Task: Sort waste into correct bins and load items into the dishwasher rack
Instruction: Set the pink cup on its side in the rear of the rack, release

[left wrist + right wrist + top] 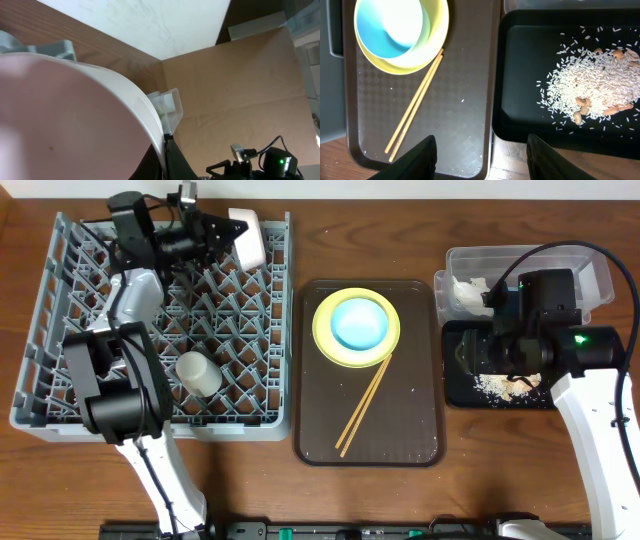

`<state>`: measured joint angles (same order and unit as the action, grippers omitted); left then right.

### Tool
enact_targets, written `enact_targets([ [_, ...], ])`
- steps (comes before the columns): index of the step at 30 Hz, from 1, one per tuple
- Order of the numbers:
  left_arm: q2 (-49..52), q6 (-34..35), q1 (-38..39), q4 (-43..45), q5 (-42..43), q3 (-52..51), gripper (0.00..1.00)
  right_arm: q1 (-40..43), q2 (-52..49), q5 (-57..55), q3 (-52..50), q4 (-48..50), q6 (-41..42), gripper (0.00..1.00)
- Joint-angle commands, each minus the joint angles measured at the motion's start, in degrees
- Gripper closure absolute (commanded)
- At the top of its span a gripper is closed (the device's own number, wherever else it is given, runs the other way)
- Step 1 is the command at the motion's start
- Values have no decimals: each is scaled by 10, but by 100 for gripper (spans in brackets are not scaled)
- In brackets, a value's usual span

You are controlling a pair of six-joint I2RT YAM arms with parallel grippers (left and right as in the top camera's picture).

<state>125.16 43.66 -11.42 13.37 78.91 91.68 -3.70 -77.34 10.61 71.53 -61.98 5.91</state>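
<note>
Chopsticks (365, 406) — diagonal on brown tray (405, 430), upper ends at yellow plate (321, 330).

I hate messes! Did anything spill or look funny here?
Only a little. Rice scraps lie scattered loose in the black tray, all inside its rim. A white speck sits on the brown tray. Nothing else looks spilled or broken.
</note>
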Motion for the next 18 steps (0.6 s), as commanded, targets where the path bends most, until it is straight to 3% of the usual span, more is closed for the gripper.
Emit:
enact_targets([
  [1, 0, -7, -7, 2, -2, -1, 94, 4, 5, -2, 9, -2, 7, 45],
  [8, 0, -21, -15, 0, -24, -14, 94, 4, 5, -2, 9, -7, 7, 45],
  [18, 0, -47, -42, -74, -77, -16, 90, 4, 5, -2, 9, -8, 7, 45],
])
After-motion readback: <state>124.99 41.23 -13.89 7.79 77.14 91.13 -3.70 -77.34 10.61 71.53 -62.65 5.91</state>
